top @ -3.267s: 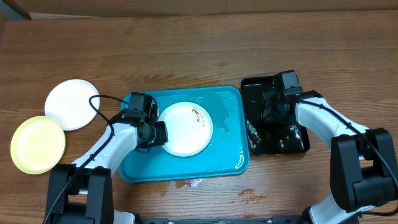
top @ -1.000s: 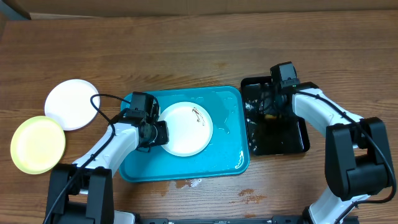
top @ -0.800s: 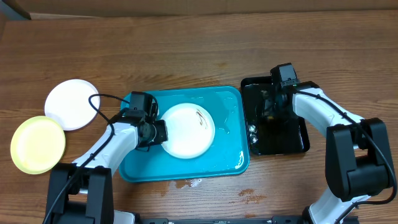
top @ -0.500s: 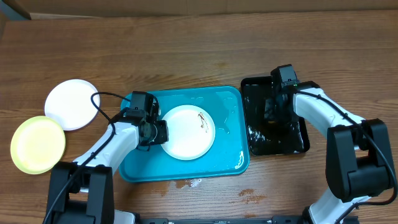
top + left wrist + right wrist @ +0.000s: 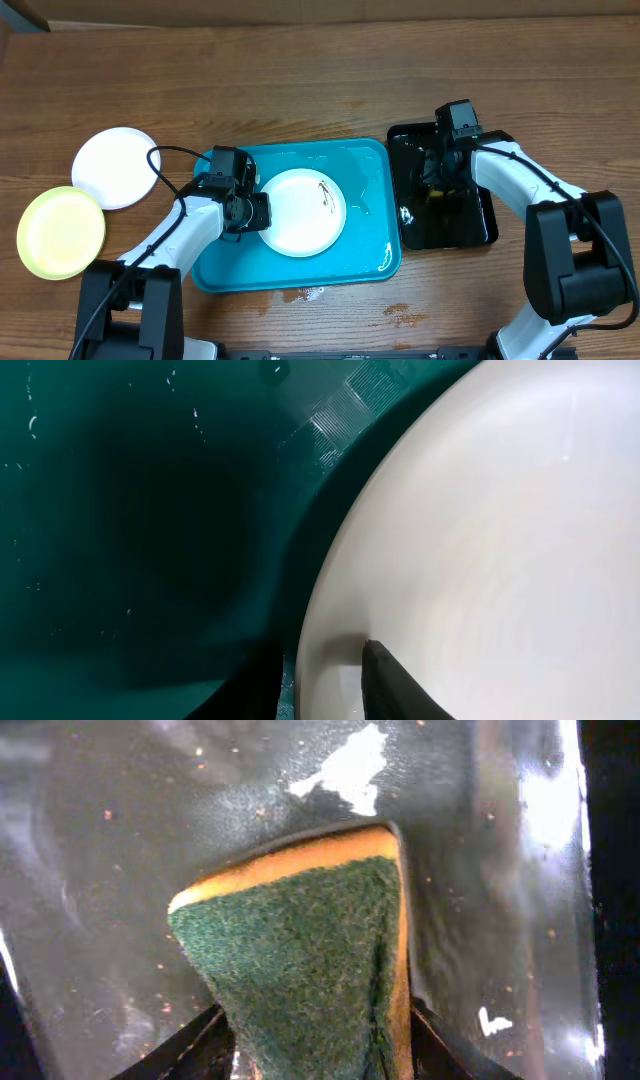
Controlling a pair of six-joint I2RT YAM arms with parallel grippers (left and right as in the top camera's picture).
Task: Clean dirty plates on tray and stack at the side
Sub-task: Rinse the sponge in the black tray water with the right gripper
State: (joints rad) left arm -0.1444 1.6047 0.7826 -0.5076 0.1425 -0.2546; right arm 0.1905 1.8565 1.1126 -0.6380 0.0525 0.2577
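Grasping one green-and-yellow sponge (image 5: 300, 940): right gripper (image 5: 320, 1030), jaws clamped on both its sides, over wet black tray (image 5: 470, 225). Left gripper (image 5: 257, 212) pinching left rim of smeared white plate (image 5: 300, 215), which lies in turquoise tray (image 5: 365, 250). Two trays, side by side. Three plates: one in the turquoise tray, second white plate (image 5: 115, 167) and yellow-green plate (image 5: 60, 232) on wooden table (image 5: 300, 90), far left.

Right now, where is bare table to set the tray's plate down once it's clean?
Widest bare table runs along the far side, behind the turquoise tray and black tray. Left of the turquoise tray is crowded: white plate, yellow-green plate, left arm and its cable between them and the tray.
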